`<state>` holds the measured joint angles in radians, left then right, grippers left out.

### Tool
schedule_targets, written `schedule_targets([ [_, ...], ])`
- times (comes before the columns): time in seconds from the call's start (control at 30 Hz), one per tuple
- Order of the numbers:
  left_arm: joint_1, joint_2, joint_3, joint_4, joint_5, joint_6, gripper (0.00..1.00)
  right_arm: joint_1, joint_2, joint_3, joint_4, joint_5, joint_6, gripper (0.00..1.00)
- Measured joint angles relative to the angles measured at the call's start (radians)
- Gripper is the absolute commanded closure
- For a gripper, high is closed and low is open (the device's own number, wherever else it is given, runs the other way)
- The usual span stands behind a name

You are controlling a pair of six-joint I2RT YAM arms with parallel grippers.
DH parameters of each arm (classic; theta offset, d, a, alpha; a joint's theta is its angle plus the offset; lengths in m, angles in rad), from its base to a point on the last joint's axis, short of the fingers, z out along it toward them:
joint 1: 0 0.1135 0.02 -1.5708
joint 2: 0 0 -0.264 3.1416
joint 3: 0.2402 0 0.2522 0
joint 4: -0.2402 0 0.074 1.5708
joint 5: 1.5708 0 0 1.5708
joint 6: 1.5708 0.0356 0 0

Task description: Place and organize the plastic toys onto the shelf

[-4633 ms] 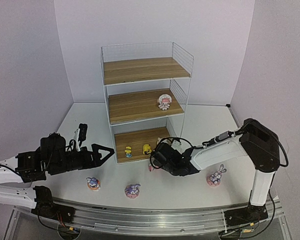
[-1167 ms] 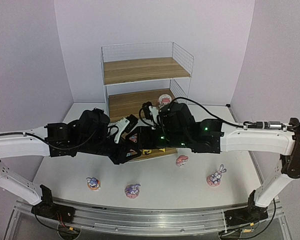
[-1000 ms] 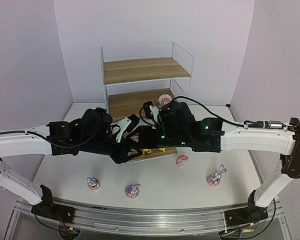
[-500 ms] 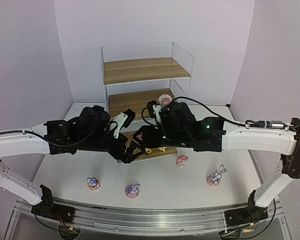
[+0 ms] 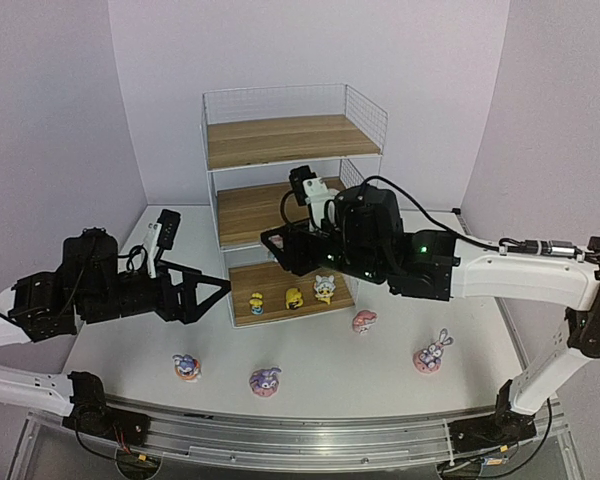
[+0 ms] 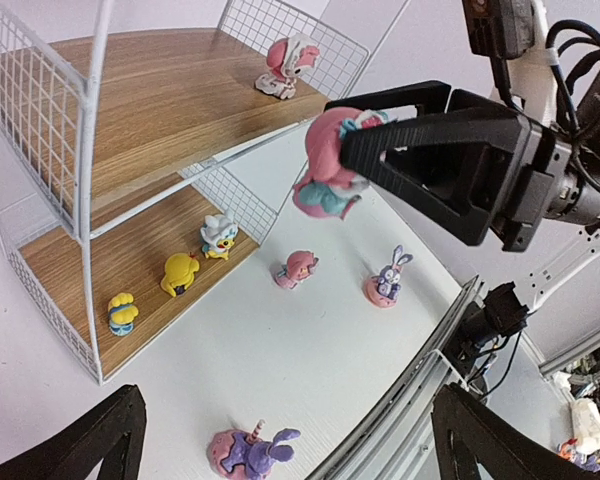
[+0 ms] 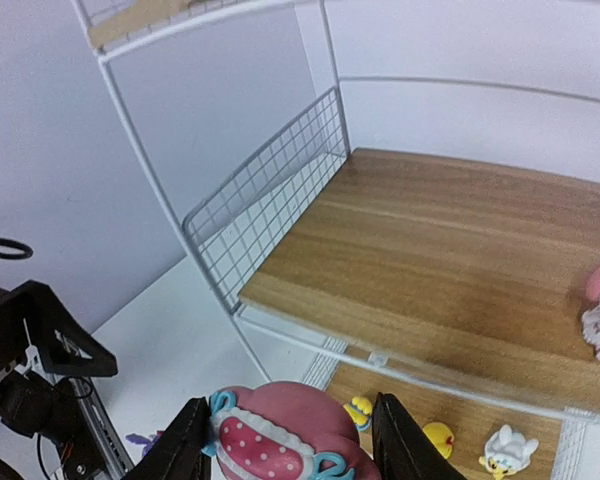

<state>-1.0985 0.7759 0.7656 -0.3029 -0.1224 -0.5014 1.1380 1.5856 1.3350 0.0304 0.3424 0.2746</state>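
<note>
Now | right pincer (image 7: 290, 442) grips pink toy (image 6: 326, 170), in front of shelf (image 5: 280, 140) | left pincer (image 5: 212, 296) gaping, well apart

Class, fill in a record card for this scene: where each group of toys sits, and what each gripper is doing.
left gripper: open, holding nothing, front-left of the shelf
right gripper: shut on the held pink toy, raised before the middle board
middle board: one shelved pink toy, near its right end
bottom board: two yellow toys and a white one in a row
table: three bunnies and a loose pink toy
</note>
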Motion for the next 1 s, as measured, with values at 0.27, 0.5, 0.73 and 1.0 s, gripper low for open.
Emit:
schedule_targets([
  [0.27,0.000,-0.066,-0.028,-0.034,-0.057,-0.081,0.00,-0.108,0.009,0.000,0.136,-0.033,-0.040,1.00],
  [0.5,0.002,-0.044,-0.029,-0.061,-0.091,-0.119,0.00,-0.141,0.070,-0.001,0.222,-0.043,-0.080,1.00],
  [0.73,0.003,-0.010,-0.032,-0.058,-0.091,-0.125,0.00,-0.145,0.076,-0.060,0.352,-0.051,-0.123,1.00],
  [1.0,0.003,-0.013,-0.043,-0.045,-0.091,-0.124,0.00,-0.145,0.112,-0.098,0.471,-0.055,-0.160,1.00],
])
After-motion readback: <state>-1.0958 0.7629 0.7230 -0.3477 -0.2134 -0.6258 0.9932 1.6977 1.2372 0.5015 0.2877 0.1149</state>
